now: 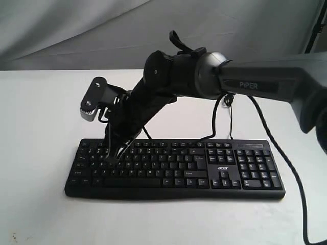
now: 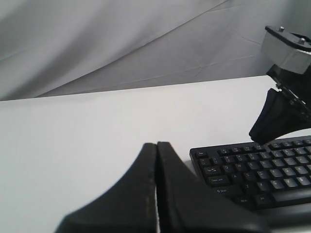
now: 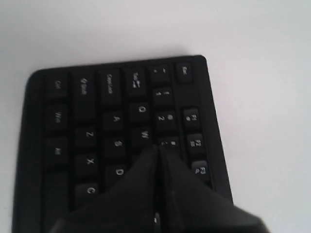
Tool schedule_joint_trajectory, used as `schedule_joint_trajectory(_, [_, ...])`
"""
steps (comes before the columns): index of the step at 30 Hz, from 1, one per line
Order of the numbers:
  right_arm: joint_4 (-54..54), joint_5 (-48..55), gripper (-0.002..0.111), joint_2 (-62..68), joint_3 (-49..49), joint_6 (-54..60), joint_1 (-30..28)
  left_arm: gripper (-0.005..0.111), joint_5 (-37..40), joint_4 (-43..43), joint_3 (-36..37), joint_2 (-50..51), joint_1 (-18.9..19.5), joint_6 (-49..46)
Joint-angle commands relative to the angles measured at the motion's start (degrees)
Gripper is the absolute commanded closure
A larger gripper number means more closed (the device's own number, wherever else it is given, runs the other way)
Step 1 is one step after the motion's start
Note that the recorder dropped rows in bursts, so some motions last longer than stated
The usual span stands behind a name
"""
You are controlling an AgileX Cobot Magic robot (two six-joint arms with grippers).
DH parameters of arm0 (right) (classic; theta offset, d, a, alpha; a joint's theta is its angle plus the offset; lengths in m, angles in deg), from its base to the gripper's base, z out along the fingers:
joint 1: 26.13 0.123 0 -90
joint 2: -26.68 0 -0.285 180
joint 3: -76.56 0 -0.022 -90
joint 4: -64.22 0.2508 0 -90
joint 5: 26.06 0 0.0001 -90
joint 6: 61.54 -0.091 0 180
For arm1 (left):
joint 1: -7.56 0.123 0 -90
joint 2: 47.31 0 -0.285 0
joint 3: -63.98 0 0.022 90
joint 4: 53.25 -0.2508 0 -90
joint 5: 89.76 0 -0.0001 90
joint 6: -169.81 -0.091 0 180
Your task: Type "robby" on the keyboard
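The wide black keyboard [image 1: 173,168] with white-lettered keys lies on the white table, number pad and "acer" logo to the right. My right arm reaches across from the right, and its gripper [image 1: 113,157] is shut with the tips above the upper letter rows at the keyboard's left part. In the right wrist view the shut tips [image 3: 159,146] appear between the W key and the 3 key on the keyboard [image 3: 97,121]. My left gripper [image 2: 156,144] is shut and empty, hovering off the left end of the keyboard [image 2: 252,170].
The keyboard's thin black cable [image 1: 230,120] runs back from its rear edge. A thicker arm cable [image 1: 286,163] hangs down at the right. The right wrist camera housing [image 1: 93,99] juts out above the keyboard's left end. Grey cloth backs the white table [image 1: 41,132].
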Motion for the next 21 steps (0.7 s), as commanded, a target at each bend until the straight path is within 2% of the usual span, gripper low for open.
schedule_joint_trajectory(1, [4.11, 0.77, 0.108, 1.00, -0.18, 4.48, -0.91, 0.107, -0.33, -0.27, 0.25, -0.20, -0.32, 0.16])
schedule_joint_trajectory(7, [2.63, 3.38, 0.108, 1.49, -0.18, 5.01, -0.91, 0.107, -0.33, -0.27, 0.25, -0.20, -0.32, 0.16])
schedule_joint_trajectory(21, [2.87, 2.25, 0.108, 2.87, -0.18, 7.29, -0.91, 0.107, -0.33, -0.27, 0.25, -0.20, -0.32, 0.16])
